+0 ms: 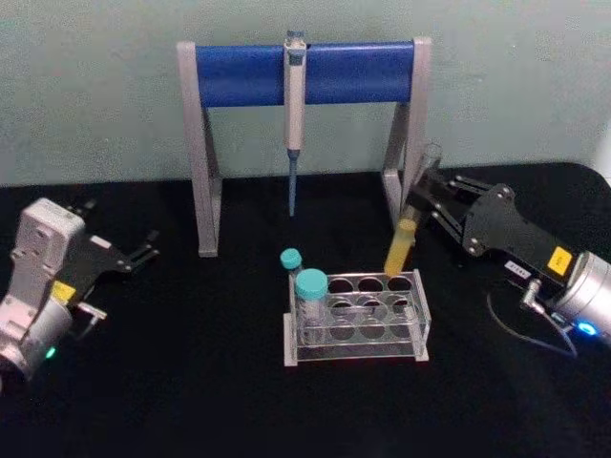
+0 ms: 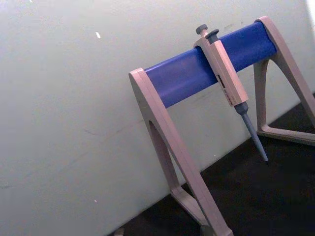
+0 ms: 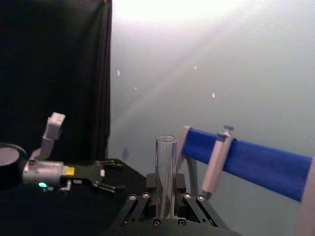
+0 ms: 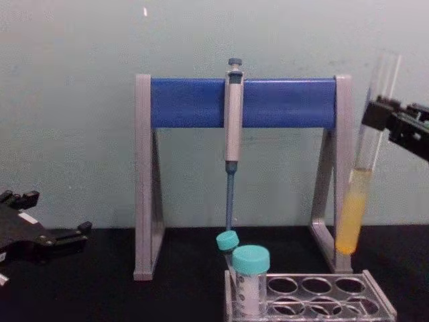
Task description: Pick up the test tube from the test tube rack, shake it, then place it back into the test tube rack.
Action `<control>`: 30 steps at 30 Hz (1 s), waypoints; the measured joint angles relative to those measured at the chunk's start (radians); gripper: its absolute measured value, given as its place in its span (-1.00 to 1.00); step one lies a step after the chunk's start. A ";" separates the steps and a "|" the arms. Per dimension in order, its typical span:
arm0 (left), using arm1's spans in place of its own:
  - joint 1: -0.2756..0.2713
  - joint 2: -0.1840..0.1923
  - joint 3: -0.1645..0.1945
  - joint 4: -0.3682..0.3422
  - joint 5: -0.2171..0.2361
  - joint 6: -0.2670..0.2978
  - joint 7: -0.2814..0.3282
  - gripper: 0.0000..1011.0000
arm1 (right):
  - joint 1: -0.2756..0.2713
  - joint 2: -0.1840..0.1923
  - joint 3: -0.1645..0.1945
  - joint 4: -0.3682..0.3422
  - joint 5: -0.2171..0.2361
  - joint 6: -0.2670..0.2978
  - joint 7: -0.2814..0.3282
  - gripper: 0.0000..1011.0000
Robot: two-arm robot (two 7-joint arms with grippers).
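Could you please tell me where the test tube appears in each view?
Head view: test tube right of centre, tilted above the test tube rack, in the right gripper; left gripper parked left.
Left wrist view: faces the pipette stand.
Right wrist view: held upright, foreground.
Chest view: right edge.
Landmark: the stand's blue bar.

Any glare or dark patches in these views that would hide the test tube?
Right wrist view: glare washes out part of the wall, yet the test tube in the right gripper shows plainly. Head and chest views: even light, yellow liquid stands out. Left wrist view: even, no glare. Left gripper idle at head view's left.
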 joint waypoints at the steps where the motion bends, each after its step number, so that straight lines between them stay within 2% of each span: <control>1: 0.000 0.000 0.000 0.000 0.000 0.000 0.000 0.98 | -0.002 0.001 0.000 0.004 -0.009 -0.004 -0.008 -0.58; 13: 0.000 0.000 0.000 0.000 0.000 0.000 0.000 0.98 | 0.012 -0.022 -0.018 0.038 -0.071 -0.022 -0.047 -0.58; 30: 0.000 0.000 0.000 0.000 0.000 0.000 0.000 0.98 | 0.050 -0.059 -0.041 0.102 -0.082 -0.025 -0.036 -0.58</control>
